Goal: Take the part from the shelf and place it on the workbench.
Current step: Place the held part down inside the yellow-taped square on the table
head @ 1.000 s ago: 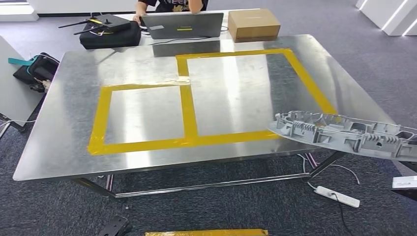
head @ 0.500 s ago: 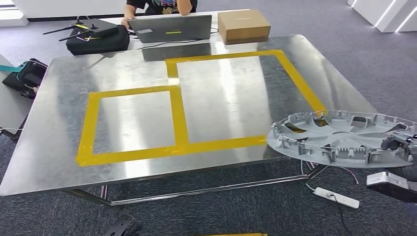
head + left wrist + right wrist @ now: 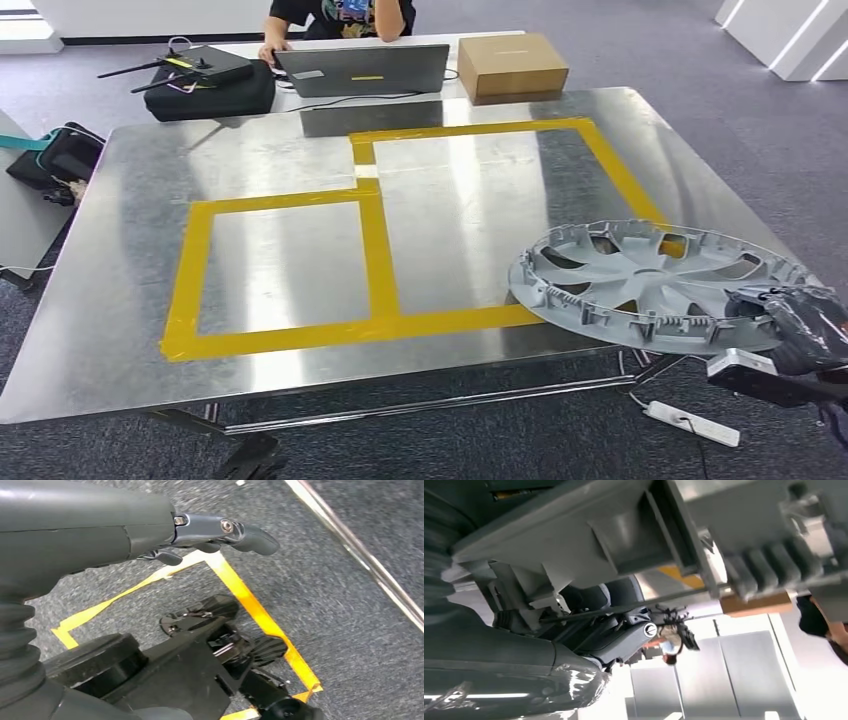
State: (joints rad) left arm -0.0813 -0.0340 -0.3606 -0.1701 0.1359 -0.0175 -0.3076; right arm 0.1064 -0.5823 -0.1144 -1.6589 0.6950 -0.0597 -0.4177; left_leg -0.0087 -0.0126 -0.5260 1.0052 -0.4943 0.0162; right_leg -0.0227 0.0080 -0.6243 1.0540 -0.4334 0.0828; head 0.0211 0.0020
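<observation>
The part is a grey round wheel cover [image 3: 650, 285], ribbed side up. It hangs over the near right corner of the steel workbench [image 3: 300, 170], tilted slightly. My right hand [image 3: 800, 322] grips its near right rim. In the right wrist view the cover's ribbed underside [image 3: 664, 525] is close above my right hand [image 3: 589, 640], whose fingers reach up into it. My left hand [image 3: 200, 532] hangs over grey carpet with nothing in it, its fingers stretched out.
Yellow tape marks two rectangles [image 3: 370, 250] on the workbench. At the far edge stand a laptop [image 3: 360, 70], a cardboard box [image 3: 512, 65] and a black bag [image 3: 210, 85], with a person [image 3: 340, 15] seated behind. A white power strip [image 3: 690, 420] lies on the floor.
The camera has shifted. The wheel cover has moved left and farther over the workbench corner, tilting so more of its face shows. My right hand has come further into view on its rim.
</observation>
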